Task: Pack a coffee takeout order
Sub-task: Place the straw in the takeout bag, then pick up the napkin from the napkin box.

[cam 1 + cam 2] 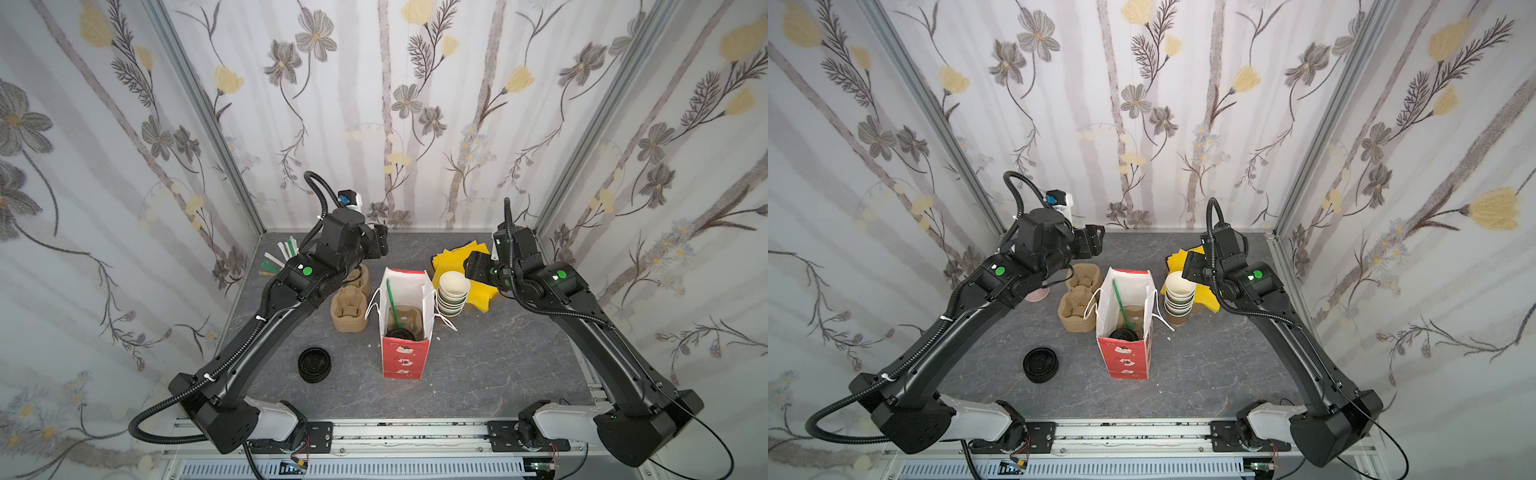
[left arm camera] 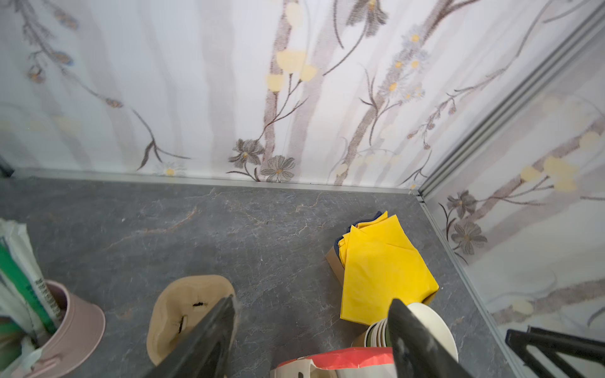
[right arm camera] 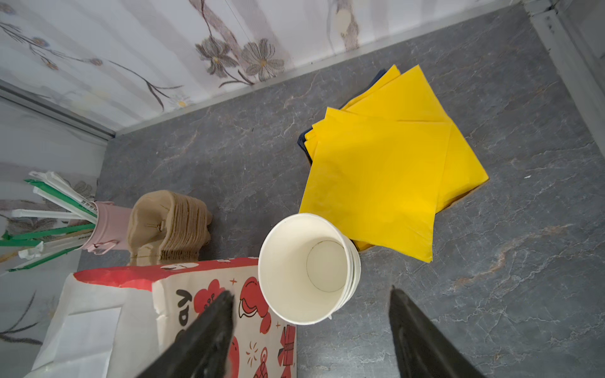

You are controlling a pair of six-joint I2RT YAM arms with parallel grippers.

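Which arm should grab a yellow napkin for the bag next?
Probably the right. Its open right pincer hangs beside the yellow napkins, by the cup stack. The left pincer, open too, is farther off, near the carrier stack past the red bag.

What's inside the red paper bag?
A green straw leans inside the red bag, above a black-lidded cup and a tan carrier. The bag's near wall hides the bottom and anything lying there.
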